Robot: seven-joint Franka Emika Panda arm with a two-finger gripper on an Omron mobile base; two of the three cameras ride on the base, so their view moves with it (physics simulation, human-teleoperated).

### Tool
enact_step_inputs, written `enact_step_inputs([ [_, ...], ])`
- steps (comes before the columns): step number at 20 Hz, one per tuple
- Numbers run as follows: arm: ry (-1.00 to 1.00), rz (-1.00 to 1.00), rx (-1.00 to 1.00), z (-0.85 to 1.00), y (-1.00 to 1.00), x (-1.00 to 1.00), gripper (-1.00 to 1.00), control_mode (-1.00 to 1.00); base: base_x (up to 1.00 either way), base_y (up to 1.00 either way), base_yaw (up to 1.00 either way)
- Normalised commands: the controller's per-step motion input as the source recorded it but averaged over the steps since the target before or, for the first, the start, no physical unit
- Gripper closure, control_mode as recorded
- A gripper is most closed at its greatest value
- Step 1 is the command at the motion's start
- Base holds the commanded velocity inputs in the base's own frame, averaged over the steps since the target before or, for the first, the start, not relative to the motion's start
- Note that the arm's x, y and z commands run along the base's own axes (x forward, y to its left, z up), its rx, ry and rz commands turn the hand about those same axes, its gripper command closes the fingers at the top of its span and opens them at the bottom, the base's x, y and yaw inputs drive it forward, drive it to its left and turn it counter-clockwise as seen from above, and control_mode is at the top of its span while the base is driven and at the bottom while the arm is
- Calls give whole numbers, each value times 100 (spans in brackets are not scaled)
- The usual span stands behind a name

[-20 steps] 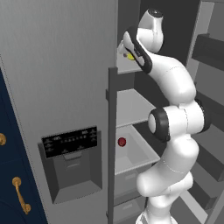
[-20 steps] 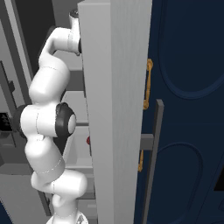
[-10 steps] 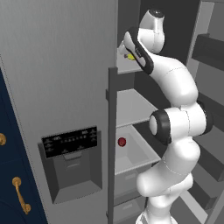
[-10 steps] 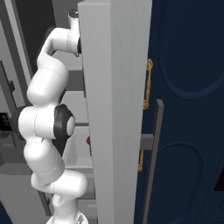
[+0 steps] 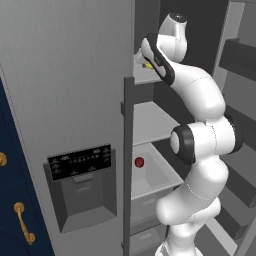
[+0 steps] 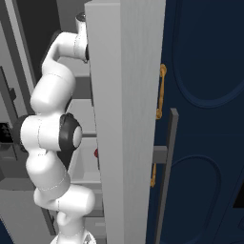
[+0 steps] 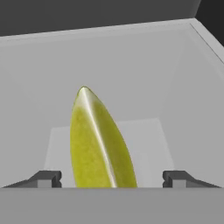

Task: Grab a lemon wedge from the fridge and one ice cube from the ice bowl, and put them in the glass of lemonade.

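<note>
1. Reaching up into the top shelf of the open fridge (image 5: pixel 75 75), with the gripper (image 7: pixel 111 177) over the shelf, behind its front edge, in the left base view.
2. Spread wide in the hand view: one dark fingertip (image 7: pixel 46 178) on each side of the lemon wedge (image 7: pixel 98 144), clear gaps on both sides, nothing pinched.
3. Lying on the grey shelf floor between the two fingertips, pointed end aimed away toward the back wall, pale ridge running along its length.
4. Visible in the left base view as a small yellow speck (image 5: pixel 148 64) tucked behind the hand; too small there to judge contact, so possibly just short of the fingers.
5. Sitting lower down in a fridge drawer, a small round red fruit (image 5: pixel 139 162), well apart from the wedge.
6. Standing beside the fridge, navy cabinets (image 6: pixel 205 119) with gold handles (image 6: pixel 161 93).
</note>
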Motion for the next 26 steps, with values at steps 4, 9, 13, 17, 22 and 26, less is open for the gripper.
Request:
enact_step_inputs([
  [4, 0, 0, 0, -2, 0, 0, 100, -100, 0, 0, 0],
  [9, 0, 0, 0, 0, 0, -3, 100, -100, 0, 0, 0],
  [13, 0, 0, 0, -7, 12, -64, 100, -100, 0, 0, 0],
  [17, 0, 0, 0, -6, 24, -87, 100, -100, 0, 0, 0],
  [22, -2, -3, 2, -2, 5, -97, 100, -100, 0, 0, 0],
  [26, -1, -9, 4, 0, 0, -100, 100, -100, 0, 0, 0],
])
